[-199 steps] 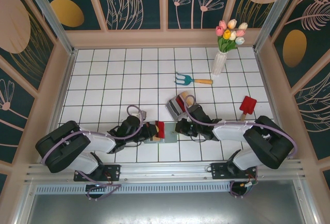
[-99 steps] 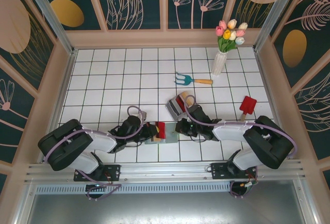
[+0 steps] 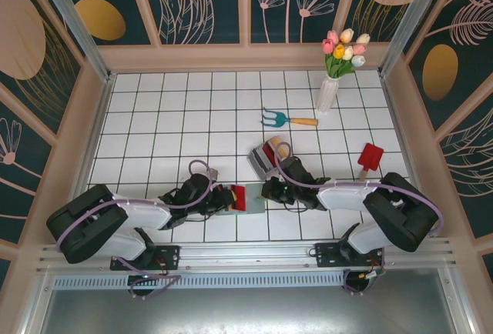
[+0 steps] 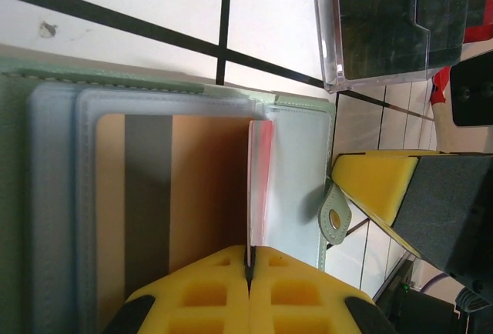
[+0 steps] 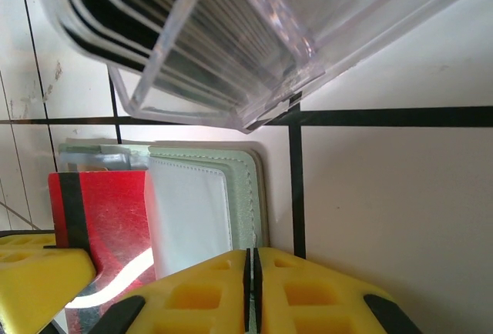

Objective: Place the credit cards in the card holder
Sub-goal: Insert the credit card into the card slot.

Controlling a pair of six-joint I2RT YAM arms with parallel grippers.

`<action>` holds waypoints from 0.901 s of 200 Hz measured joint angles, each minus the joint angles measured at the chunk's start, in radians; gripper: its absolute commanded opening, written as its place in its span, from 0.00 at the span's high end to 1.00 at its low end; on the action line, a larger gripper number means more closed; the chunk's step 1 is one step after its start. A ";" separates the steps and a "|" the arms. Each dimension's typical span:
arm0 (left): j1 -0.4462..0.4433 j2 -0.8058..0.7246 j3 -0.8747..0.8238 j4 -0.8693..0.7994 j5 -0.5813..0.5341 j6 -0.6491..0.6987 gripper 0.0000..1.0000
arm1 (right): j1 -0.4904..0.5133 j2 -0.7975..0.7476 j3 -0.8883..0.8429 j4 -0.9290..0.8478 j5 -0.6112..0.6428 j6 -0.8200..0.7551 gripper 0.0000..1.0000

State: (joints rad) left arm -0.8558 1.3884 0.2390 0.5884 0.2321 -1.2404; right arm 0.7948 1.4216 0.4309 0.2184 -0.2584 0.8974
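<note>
- The left tool (image 4: 249, 261) has its yellow pads pressed together on the lower edge of a red credit card (image 4: 260, 180); the card stands on edge over the open card holder (image 4: 300, 172), its far end at the lip of a pale grey-blue pocket
- The card holder lies flat on the white tiled surface (image 3: 169, 118) at the near edge, between the two tools; a beige card (image 4: 204, 188) with a grey stripe sits in one pocket
- The right tool (image 5: 250, 272) is at the holder's right edge, pads closed to a thin slit; the holder's edge is between them
- A clear tray (image 3: 264, 158) just beyond the holder keeps more credit cards (image 5: 139, 18) upright
- A vase of tulips (image 3: 331, 88), a blue rake (image 3: 289, 118) and a red shovel (image 3: 370, 157) lie farther back
</note>
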 measured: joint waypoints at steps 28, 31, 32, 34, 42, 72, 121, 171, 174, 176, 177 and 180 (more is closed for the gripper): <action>0.000 0.046 0.001 0.051 0.003 -0.011 0.95 | 0.000 0.002 0.000 0.000 0.004 0.000 0.87; 0.000 0.049 0.001 0.056 0.003 -0.013 0.95 | 0.000 0.002 0.000 0.000 0.005 0.000 0.87; 0.000 0.050 0.002 0.057 0.003 -0.013 0.95 | 0.000 0.002 0.000 0.000 0.006 0.000 0.87; 0.000 0.053 0.002 0.061 0.003 -0.015 0.94 | 0.000 0.002 0.000 0.000 0.006 0.000 0.87; 0.001 0.061 0.003 0.072 0.003 -0.018 0.94 | 0.000 0.002 0.000 0.000 0.008 0.000 0.87; 0.001 0.094 0.019 0.101 0.008 -0.022 0.93 | 0.000 0.005 0.002 0.000 0.013 0.000 0.87; 0.001 0.087 0.026 0.096 0.010 -0.022 0.93 | 0.000 0.008 0.010 -0.011 0.020 0.000 0.85; -0.001 0.064 0.026 0.090 0.022 -0.023 0.89 | 0.011 -0.009 0.032 -0.062 0.046 -0.015 0.78; -0.001 0.066 0.026 0.092 0.024 -0.023 0.89 | 0.011 -0.010 0.032 -0.064 0.047 -0.019 0.78; -0.001 0.068 0.026 0.094 0.026 -0.022 0.89 | 0.011 -0.010 0.032 -0.065 0.046 -0.020 0.78; -0.001 0.068 0.026 0.095 0.027 -0.023 0.89 | 0.011 -0.010 0.032 -0.066 0.046 -0.020 0.78; -0.001 0.071 0.026 0.097 0.029 -0.023 0.89 | 0.011 -0.011 0.032 -0.066 0.047 -0.023 0.78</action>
State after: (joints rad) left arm -0.8566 1.4593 0.2653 0.6853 0.2615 -1.2629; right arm 0.8062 1.4109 0.4625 0.1520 -0.2119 0.8749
